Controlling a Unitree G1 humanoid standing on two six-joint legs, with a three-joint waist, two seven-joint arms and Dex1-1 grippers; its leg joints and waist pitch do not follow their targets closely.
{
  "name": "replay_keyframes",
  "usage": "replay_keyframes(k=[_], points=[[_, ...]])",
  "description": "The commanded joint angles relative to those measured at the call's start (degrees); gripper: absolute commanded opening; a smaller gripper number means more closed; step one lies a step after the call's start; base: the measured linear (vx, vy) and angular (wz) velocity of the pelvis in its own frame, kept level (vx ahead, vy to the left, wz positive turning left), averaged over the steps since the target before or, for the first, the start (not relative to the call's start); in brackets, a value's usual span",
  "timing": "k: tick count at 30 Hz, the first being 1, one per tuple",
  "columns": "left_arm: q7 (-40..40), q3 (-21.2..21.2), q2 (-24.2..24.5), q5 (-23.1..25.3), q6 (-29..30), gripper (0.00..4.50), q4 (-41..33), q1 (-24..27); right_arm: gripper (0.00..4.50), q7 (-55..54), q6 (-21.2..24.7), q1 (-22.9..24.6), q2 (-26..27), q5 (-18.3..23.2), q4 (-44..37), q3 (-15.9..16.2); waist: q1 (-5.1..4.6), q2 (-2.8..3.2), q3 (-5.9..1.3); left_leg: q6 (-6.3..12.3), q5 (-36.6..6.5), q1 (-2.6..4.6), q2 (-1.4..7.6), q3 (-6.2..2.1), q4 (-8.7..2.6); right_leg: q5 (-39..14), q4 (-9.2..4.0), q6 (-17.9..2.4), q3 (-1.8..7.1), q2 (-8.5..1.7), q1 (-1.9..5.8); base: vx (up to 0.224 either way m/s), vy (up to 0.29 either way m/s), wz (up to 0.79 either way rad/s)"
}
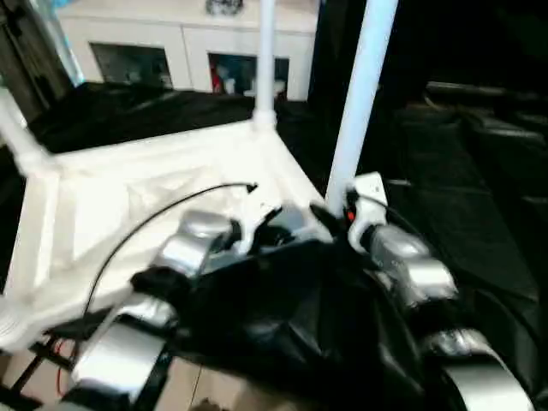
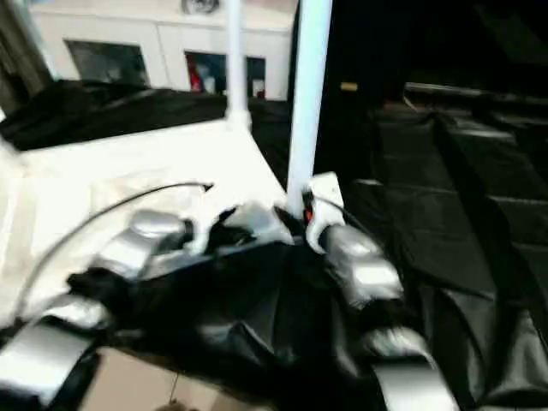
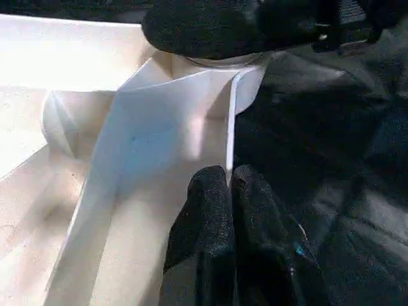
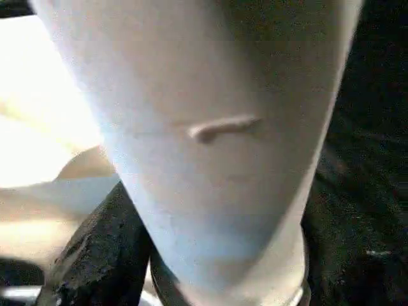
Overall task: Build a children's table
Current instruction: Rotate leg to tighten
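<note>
left wrist view has the left gripper (image 3: pixel 228 191) at the bottom centre, its two black fingers (image 3: pixel 205 210) clenched together and pinching the thin white rim of the upturned table top (image 3: pixel 159 146), just below the corner socket. right wrist view is all leg (image 4: pixel 217 127): the right gripper looks wrapped around the white tube low down near the socket, one black finger (image 4: pixel 102 255) showing beside it at lower left, though how tight the hold is i cannot tell. in the left eye view that leg (image 1: pixel 360 94) stands upright at upper centre, another one (image 1: pixel 265 60) behind it, the top spread over the left half on black cloth (image 1: pixel 479 214). this looks like seating the near-corner leg. next it likely wants a straight push down while the left steadies the rim.
</note>
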Motion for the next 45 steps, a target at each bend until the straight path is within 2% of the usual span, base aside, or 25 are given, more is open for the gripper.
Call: replay_keyframes(k=[1,2,7,8,10,11,12,13,14,17,22,28,30,34,35,39,45], points=[[2.32,-0.15,-4.12,-1.42,-1.47,0.00,-1.55,-3.65,3.30,2.93,0.83,0.35,5.66,-0.60,2.24,5.36,-0.04,-0.08,-4.12,1.85,-9.75,0.11,2.26,-0.87,-4.06,-15.51,-4.48,-9.82,3.58,-4.34,3.23,0.000,0.000,0.00],[1.63,-0.21,-4.10,-1.28,-2.18,0.00,-1.49,-3.55,3.30,3.68,-0.01,0.27,5.64,-0.70,2.15,5.18,-0.05,0.07,-4.17,2.68,-8.45,0.04,2.34,-0.86,-4.02,-12.56,-4.04,-10.82,3.63,-4.28,3.30,0.000,0.000,0.00],[-0.87,-0.48,-3.61,-1.29,-4.19,0.00,-1.18,-2.89,3.87,7.59,-1.98,0.02,5.38,0.29,2.11,4.44,-0.09,-0.05,-4.08,3.35,-9.06,0.10,2.37,-0.78,-4.05,-12.80,-4.08,-11.50,3.63,-4.35,3.38,0.000,0.000,0.00],[-4.70,-1.56,-2.13,-1.43,-5.58,0.00,-2.76,-1.17,3.87,12.08,-2.50,0.96,3.20,0.09,0.10,6.30,-0.09,-0.03,-4.02,3.53,-9.53,0.09,2.37,-0.77,-4.07,-13.50,-4.22,-11.44,3.64,-4.37,3.39,0.000,0.000,0.00],[-5.47,-1.81,-1.73,-1.45,-5.78,0.00,-3.25,-0.73,4.03,13.48,-2.56,1.31,2.58,0.08,-0.65,6.89,-0.23,-0.10,-4.02,3.88,-9.23,-0.20,2.38,-0.80,-4.06,-12.77,-4.02,-11.40,3.70,-4.36,3.59,0.000,0.000,0.00],[-7.09,-2.09,-0.98,-1.73,-5.69,0.00,-4.26,0.06,4.03,16.05,-2.55,2.11,1.15,0.07,-2.28,7.95,-0.21,-0.07,-4.09,4.03,-8.79,0.03,2.44,-0.76,-4.00,-12.03,-3.98,-11.61,3.72,-4.35,3.46,0.000,0.000,0.00],[-10.26,-2.71,0.46,-2.19,-6.70,0.00,-5.88,1.43,4.03,20.49,-2.57,3.54,-1.41,0.13,-5.01,9.44,-0.21,-0.40,-4.06,4.14,-8.53,-0.09,2.52,-0.83,-4.05,-11.78,-3.91,-11.75,3.69,-4.42,3.60,0.000,0.000,0.00],[-10.57,-2.77,0.59,-2.24,-6.81,0.00,-6.03,1.56,4.03,20.91,-2.57,3.67,-1.65,0.13,-5.26,9.57,-0.10,-0.37,-4.12,5.08,-7.92,-0.32,2.58,-0.80,-3.93,-10.30,-3.66,-11.89,3.71,-4.36,3.79,0.000,0.000,0.00],[-13.91,-3.27,2.14,-2.84,-7.13,0.00,-7.78,2.98,4.03,25.68,-2.56,5.10,-4.29,0.32,-7.89,10.69,0.01,-0.35,-4.06,5.59,-7.77,-0.41,2.68,-0.90,-3.95,-10.07,-3.57,-12.03,3.65,-4.44,3.91,0.000,0.000,0.00],[-18.15,-3.77,4.18,-3.67,-6.40,0.00,-10.10,4.52,4.03,30.86,-2.11,6.48,-7.30,1.21,-10.61,10.90,0.18,-0.19,-4.05,6.09,-7.51,-0.17,2.88,-0.60,-3.80,-9.40,-3.41,-13.13,3.72,-4.31,3.39,0.000,0.000,0.00],[-23.78,-3.95,8.56,-4.51,-7.41,0.00,-13.24,6.84,4.03,39.65,-0.06,8.57,-13.80,3.40,-15.28,10.62,1.14,-0.05,-3.89,5.04,-9.52,0.08,2.93,-0.56,-3.93,-13.45,-3.86,-11.89,3.75,-4.34,3.28,0.000,0.000,0.00],[-27.81,-3.66,11.90,-5.62,-6.81,0.00,-16.80,8.79,4.03,43.82,0.74,9.18,-17.05,4.26,-17.27,10.28,1.33,0.29,-3.89,3.66,-10.30,0.24,2.94,-0.63,-4.08,-14.35,-4.00,-11.40,3.73,-4.19,3.05,0.000,0.000,0.00],[-28.45,-3.79,12.77,-5.67,-6.74,0.00,-17.44,9.32,3.79,44.17,0.45,9.26,-17.44,4.01,-17.45,10.46,1.47,0.36,-3.94,3.44,-10.13,0.13,2.97,-0.69,-4.10,-13.88,-3.90,-11.52,3.73,-4.26,3.14,0.000,0.000,0.00],[-28.37,-3.79,13.27,-5.70,-6.60,0.00,-17.80,9.63,3.67,44.28,0.60,9.50,-17.62,4.13,-17.98,10.90,1.45,0.26,-3.97,3.35,-9.86,0.06,2.86,-0.71,-4.06,-13.38,-3.84,-11.59,3.67,-4.19,3.21,0.000,0.000,0.00],[-28.24,-3.74,13.31,-5.71,-6.57,0.00,-17.81,9.68,3.45,44.32,0.56,9.64,-17.63,4.12,-18.09,11.11,1.47,0.21,-4.01,3.38,-9.60,0.06,2.84,-0.71,-4.05,-13.21,-3.80,-11.60,3.68,-4.22,3.23,0.000,0.000,0.00],[-27.87,-3.63,13.38,-5.64,-6.34,0.00,-17.99,9.88,3.31,45.16,0.13,10.20,-17.90,3.63,-18.46,12.17,1.44,0.22,-3.98,3.55,-9.43,-0.03,2.83,-0.72,-4.02,-13.49,-3.85,-11.38,3.66,-4.21,3.24,0.000,0.000,0.00],[-26.75,-3.63,13.50,-5.46,-6.32,0.00,-17.90,10.15,2.81,45.16,0.15,10.83,-17.81,3.08,-18.40,12.82,1.42,0.17,-3.97,3.45,-9.70,-0.01,2.81,-0.73,-4.03,-14.03,-3.93,-11.24,3.63,-4.22,3.26,0.000,0.000,0.00]])
